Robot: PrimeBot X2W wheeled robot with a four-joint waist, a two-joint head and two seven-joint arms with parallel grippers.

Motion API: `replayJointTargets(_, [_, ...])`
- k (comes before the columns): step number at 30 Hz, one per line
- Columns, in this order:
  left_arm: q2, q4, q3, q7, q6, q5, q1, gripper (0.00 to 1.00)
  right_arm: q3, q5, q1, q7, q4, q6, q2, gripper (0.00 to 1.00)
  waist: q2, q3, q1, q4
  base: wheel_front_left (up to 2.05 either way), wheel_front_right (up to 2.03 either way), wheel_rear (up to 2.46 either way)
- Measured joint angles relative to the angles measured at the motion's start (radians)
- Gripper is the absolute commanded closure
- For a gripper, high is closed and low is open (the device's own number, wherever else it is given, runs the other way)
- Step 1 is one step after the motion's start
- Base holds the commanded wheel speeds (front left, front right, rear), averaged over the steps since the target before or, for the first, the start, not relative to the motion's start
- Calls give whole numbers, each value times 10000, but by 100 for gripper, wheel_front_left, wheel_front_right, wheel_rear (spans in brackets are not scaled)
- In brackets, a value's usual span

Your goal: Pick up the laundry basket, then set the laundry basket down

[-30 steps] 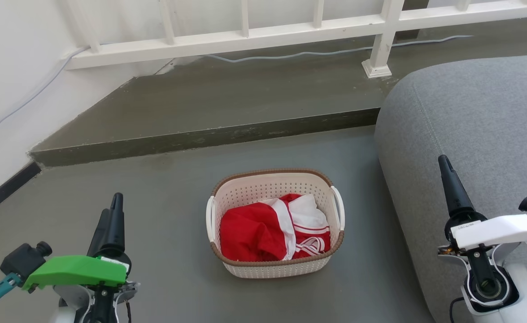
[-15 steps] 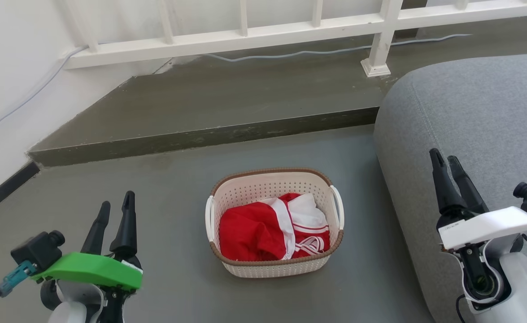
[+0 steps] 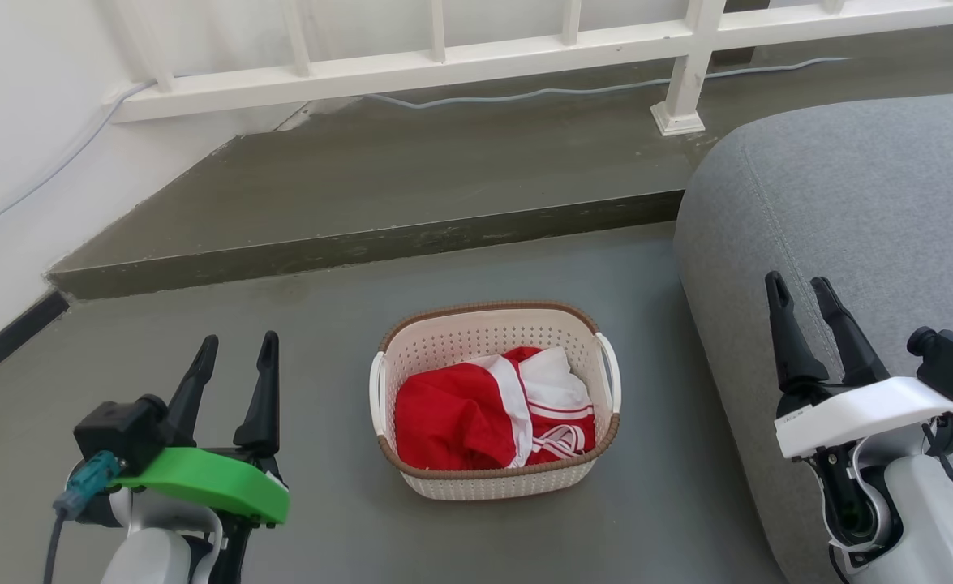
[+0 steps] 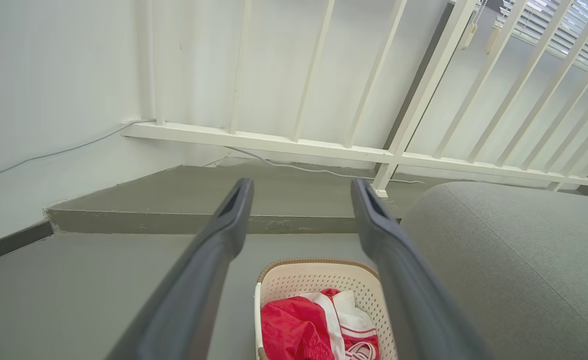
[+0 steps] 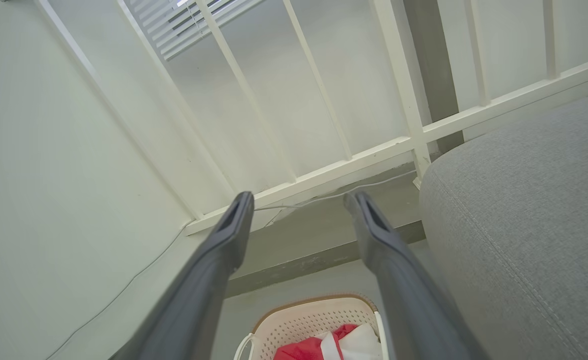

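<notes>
Both spread-fingered, the left gripper [image 3: 239, 339] and right gripper [image 3: 796, 281] should reach the laundry basket [image 3: 476, 345] side handles [image 3: 376, 389] evenly, level

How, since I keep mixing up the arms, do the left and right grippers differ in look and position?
The left gripper carries a green cover; the right gripper carries a white cover. The left gripper hangs over bare floor left of the laundry basket; the right gripper is by the grey sofa. Both are open, clear of the basket.
</notes>
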Motion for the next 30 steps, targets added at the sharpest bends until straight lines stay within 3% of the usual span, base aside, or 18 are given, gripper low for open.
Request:
replayJointTargets(11, [-198, -75, -303, -364, 73, 1524, 4, 0, 65, -1411, -9, -343, 15, -276, 12, 0, 0, 7, 0, -3, 0, 0, 0])
replayJointTargets(18, [-240, -148, -347, -577, 86, 2383, 5, 0, 146, -2180, -19, -529, 13, -278, 27, 0, 0, 21, 0, -4, 0, 0, 0])
replayJointTargets(30, [-343, -146, -278, -577, 84, 2433, 6, 0, 36, -2324, -29, -529, 69, -244, 184, 0, 0, 14, 0, -9, 0, 0, 0])
